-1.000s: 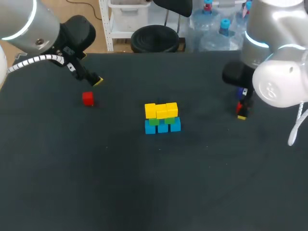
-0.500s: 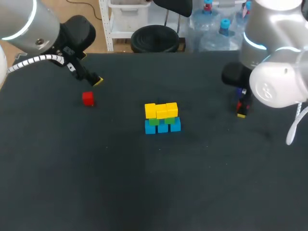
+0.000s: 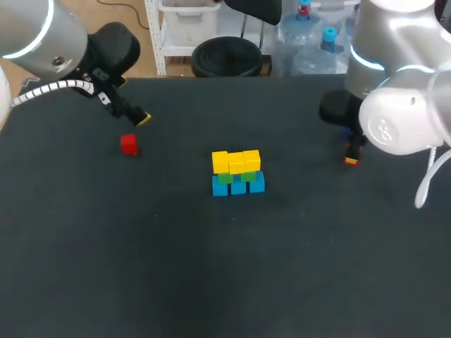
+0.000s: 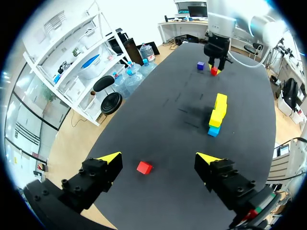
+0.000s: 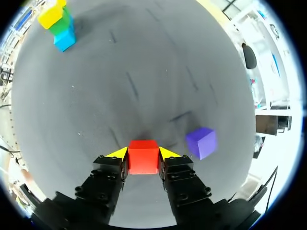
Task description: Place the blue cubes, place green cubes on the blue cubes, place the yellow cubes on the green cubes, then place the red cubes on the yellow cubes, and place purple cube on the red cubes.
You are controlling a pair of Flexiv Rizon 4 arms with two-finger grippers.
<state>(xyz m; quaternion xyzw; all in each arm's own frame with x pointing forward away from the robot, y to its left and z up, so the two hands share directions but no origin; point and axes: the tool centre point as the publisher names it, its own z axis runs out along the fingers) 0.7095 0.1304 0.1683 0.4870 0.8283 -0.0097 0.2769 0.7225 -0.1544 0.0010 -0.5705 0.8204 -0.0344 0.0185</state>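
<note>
Shifted slightly, right gripper (image 5: 143, 153) clamps a red cube (image 5: 143, 159); left gripper (image 4: 158, 158) gapes empty.

Head view: right gripper (image 3: 351, 160) mostly behind the right arm (image 3: 402, 120); the red cube (image 5: 143, 156) in it shows only as a speck. Purple cube (image 5: 201, 143) all but hidden by the same arm. Green cubes (image 3: 225, 179) largely under yellow cubes (image 3: 236, 161); count unclear. Right wrist view: yellow cubes clipped by the rim.
</note>
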